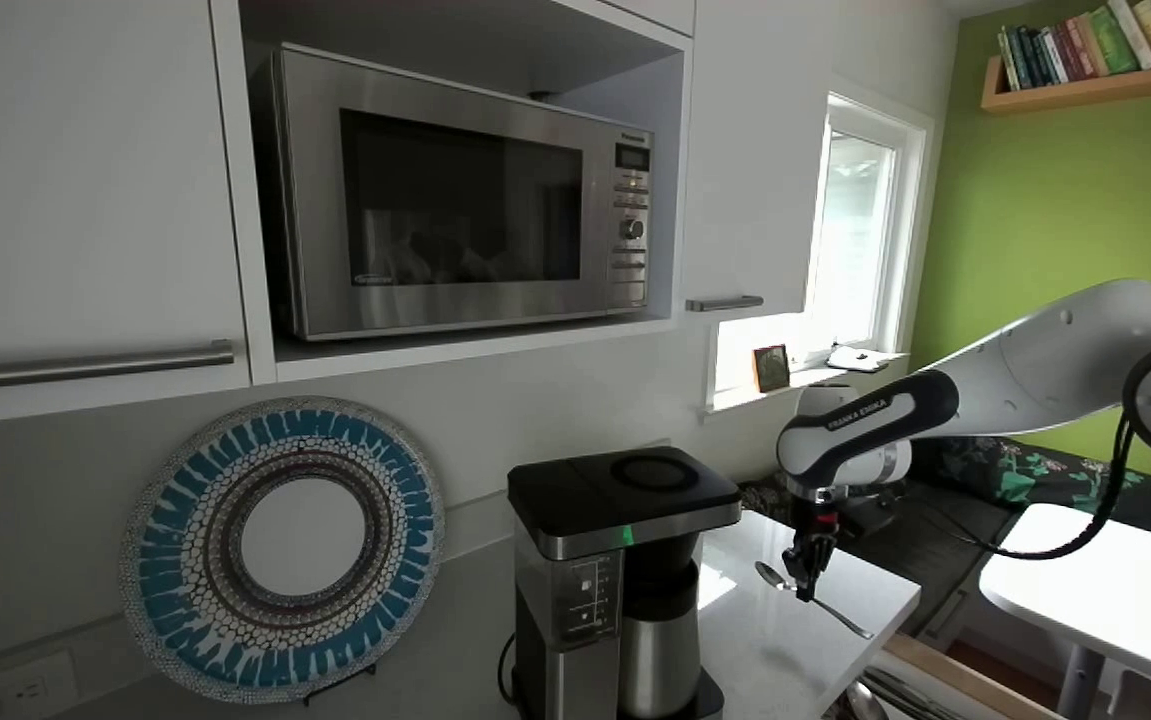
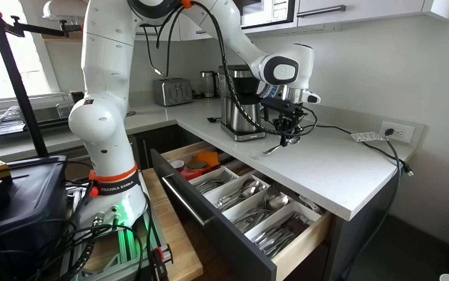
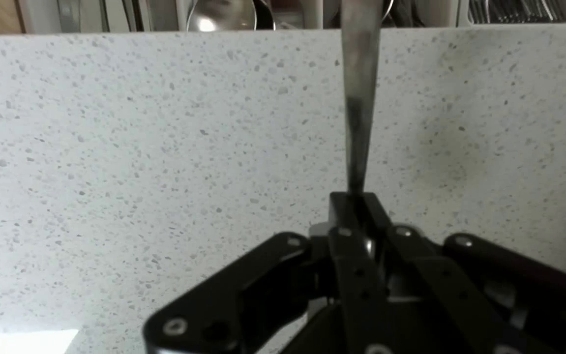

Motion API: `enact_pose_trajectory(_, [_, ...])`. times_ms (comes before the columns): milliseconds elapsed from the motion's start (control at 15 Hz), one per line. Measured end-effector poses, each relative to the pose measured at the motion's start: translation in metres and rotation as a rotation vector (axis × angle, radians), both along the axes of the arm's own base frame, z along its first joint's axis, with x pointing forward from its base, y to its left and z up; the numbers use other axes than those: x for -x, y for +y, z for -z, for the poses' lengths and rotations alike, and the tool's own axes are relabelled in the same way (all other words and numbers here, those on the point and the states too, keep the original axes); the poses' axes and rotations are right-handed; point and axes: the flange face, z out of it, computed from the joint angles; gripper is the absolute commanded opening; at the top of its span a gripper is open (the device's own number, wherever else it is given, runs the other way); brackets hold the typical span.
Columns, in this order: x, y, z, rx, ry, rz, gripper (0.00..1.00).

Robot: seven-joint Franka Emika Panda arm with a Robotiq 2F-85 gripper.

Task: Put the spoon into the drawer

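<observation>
Spoon (image 3: pixel 360 96): held over the counter (image 2: pixel 318 175), near its front edge; we see the handle pointing toward that edge and, in an exterior view, the bowl (image 1: pixel 769 575) on the side away from it.
Gripper (image 3: pixel 355 196): jaws clenched on the spoon's handle, close to the bowl.
Drawer (image 2: pixel 228 242): pulled out below the front edge; we count four white trays (image 2: pixel 250 234) side by side in it.
Knife tray (image 2: pixel 307 211): nearest the counter's free corner, with knives (image 2: pixel 279 236) in it.
Mixed tray (image 2: pixel 231 214): next along; a big spoon (image 2: pixel 278 202) lies among other cutlery, some of it too jumbled for us to tell.
Spoon tray (image 2: pixel 214 197): third from that corner, holding spoons (image 2: pixel 248 190).
Fork tray (image 2: pixel 204 177): fourth from that corner, holding forks (image 2: pixel 218 182).
Far section (image 2: pixel 187 150): farthest from that corner; we make out an orange item (image 2: pixel 206 157), a red item (image 2: pixel 193 174) and a small white item (image 2: pixel 177 164).
Coffee maker (image 1: pixel 565 590): on the counter, back from the front edge, with a steel jug (image 1: pixel 660 660) in it.
Cupboard opening (image 1: pixel 680 200): above the counter, with a microwave (image 1: pixel 465 220) in it.
Shelf (image 1: pixel 1095 92): on the green wall (image 1: pixel 1065 220), holding books (image 1: pixel 1105 45).
</observation>
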Motion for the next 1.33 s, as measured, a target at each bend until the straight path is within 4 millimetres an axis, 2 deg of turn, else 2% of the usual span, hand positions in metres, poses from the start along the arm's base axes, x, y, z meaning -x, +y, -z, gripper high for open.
enact_pose_trajectory(467, [0.008, 0.003, -0.005, 0.018, -0.003, -0.033, 0.08])
enact_pose_trajectory(533, [0.008, 0.003, -0.005, 0.018, -0.003, -0.033, 0.02])
enact_pose_trajectory(867, [0.011, 0.005, -0.002, 0.009, 0.01, -0.031, 0.02])
enact_pose_trajectory(1067, [0.028, 0.009, 0.007, -0.008, 0.042, -0.025, 0.02])
enact_pose_trajectory(1333, [0.067, 0.02, 0.02, -0.066, 0.085, 0.002, 0.02])
